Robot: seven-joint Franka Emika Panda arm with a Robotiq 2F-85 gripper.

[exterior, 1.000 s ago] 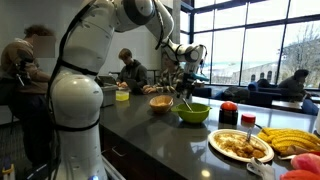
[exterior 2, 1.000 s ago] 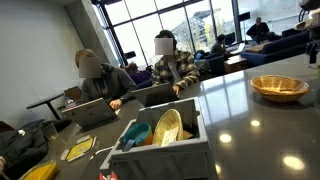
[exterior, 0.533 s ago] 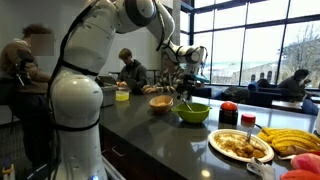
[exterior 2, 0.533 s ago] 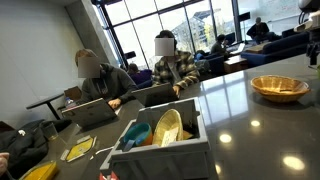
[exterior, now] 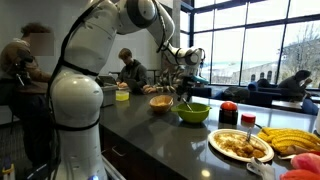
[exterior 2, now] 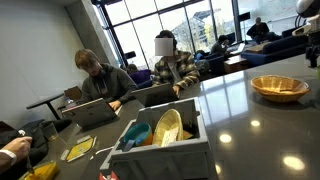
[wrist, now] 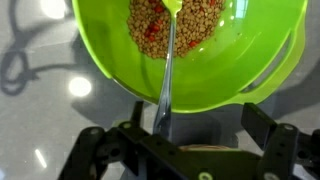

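The spoon point(wrist: 167, 80) stands in the green bowl point(wrist: 235, 85), its pale yellow-green head sunk in the brown grains point(wrist: 150, 25) at the far side. Its thin grey handle leans out over the near rim. That handle runs straight into the gap of the pincer point(wrist: 185, 145), whose jaws are spread wide apart. The left finger point(wrist: 95, 150) stands close beside the handle and the right finger point(wrist: 278, 140) well off it, so neither grips it. The handle sits well left of the middle of the gap, leaving more free room on the right.

The bowl's near rim lies just beyond the fingertips, and the bare glossy tabletop point(wrist: 45, 90) shows to the left of it.

In an exterior view the green bowl point(exterior: 193, 114) stands toward the tabletop's far edge. A wooden bowl point(exterior: 161, 103) sits just left and farther back, and a dark jar point(exterior: 229, 113) is close on the right. Nearer and to the right are a plate point(exterior: 214, 143) of food and some bananas point(exterior: 288, 140).
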